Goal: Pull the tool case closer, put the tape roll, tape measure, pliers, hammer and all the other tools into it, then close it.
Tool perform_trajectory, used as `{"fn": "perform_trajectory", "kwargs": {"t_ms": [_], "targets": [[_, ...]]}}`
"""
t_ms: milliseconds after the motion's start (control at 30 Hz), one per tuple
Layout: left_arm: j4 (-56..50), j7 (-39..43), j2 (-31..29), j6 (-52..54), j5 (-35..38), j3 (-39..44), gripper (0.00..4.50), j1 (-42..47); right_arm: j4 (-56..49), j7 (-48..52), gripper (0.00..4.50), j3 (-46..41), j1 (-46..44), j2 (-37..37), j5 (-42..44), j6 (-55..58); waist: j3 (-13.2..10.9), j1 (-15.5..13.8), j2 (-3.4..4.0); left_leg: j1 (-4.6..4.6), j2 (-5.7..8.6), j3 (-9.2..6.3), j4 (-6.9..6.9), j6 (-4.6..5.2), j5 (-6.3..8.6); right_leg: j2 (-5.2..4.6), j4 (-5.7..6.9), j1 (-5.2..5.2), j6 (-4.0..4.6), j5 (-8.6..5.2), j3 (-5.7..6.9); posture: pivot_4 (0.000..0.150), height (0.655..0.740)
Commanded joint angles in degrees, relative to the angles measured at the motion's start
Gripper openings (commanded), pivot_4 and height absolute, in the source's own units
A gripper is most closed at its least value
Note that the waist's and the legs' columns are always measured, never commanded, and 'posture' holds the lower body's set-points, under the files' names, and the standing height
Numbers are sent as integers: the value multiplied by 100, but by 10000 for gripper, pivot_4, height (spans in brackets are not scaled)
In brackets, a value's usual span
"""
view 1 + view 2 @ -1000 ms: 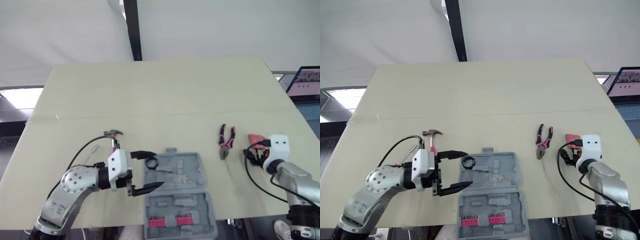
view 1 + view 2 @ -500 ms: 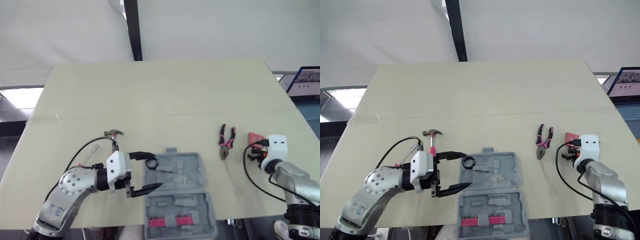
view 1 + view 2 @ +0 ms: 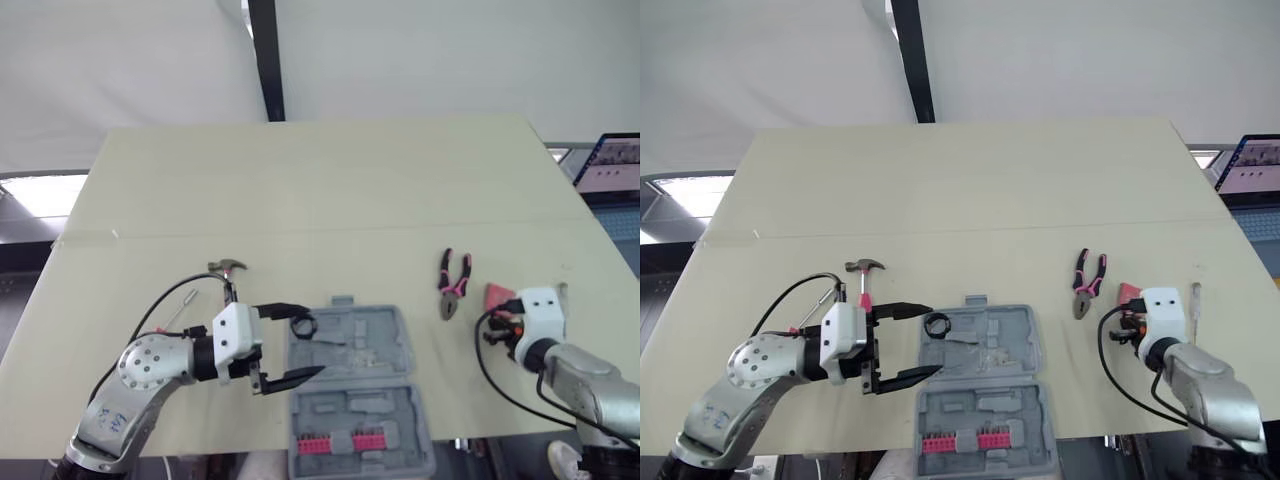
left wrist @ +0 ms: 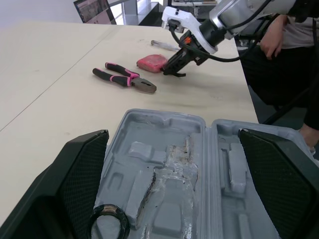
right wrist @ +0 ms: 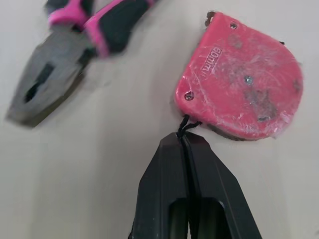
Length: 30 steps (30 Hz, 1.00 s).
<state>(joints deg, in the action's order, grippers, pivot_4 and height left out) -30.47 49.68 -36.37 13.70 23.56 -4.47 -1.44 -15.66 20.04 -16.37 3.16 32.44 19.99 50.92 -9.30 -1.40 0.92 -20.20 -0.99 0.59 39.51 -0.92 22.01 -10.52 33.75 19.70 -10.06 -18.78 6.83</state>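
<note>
Right wrist view: the right claw (image 5: 183, 142) is seen closed, its two black fingers pressed together on the thin black cord (image 5: 183, 125) that trails from the red tape measure (image 5: 244, 79). The tape measure is laid flat on the bench (image 3: 320, 190), near the pink-handled pliers (image 5: 65, 55) and well apart from the tool case (image 3: 390, 345), which is laid open near the bench's front edge.

Left eye view: the left claw (image 3: 312, 340) is held wide at the case's left side, with nothing gripped. The tape roll (image 3: 302, 324) is lodged in the tray just beside the farther finger. The hammer (image 3: 228, 275) is left on the bench beyond that arm.

The tape measure is judged compact, rigid and fairly light, with a smooth shell apt to slide when dragged. The cord is soft and slender, so a hold there is likely to let the body swing or slip free. A firmer hold is expected across the shell's flat faces. The pliers are judged heavier and stiff, and best taken at the rubbery handles.
</note>
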Motion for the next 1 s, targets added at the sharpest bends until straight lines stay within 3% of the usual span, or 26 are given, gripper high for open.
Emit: {"fn": "perform_trajectory", "kwargs": {"t_ms": [33,467,1000], "targets": [[-14,145,-26,-68,48,-32,45000,-9,-764,186,263,-25,374,82,307,521,0,-1,0,0,0,-1,0,0,0,0,0,0,0,0,0,1500,7400],[69,748,-240,-7,299,19,45000,-218,-2251,585,263,-296,1569,390,1066,1610,-1,-7,1,0,0,0,-7,0,0,0,-6,1,0,0,-2,1500,7400],[-22,837,-397,-264,208,184,45000,-515,-2316,765,263,-416,1820,754,1390,1731,-1,-9,0,1,0,1,-8,0,0,0,-9,0,0,0,-2,1500,7400]]}}
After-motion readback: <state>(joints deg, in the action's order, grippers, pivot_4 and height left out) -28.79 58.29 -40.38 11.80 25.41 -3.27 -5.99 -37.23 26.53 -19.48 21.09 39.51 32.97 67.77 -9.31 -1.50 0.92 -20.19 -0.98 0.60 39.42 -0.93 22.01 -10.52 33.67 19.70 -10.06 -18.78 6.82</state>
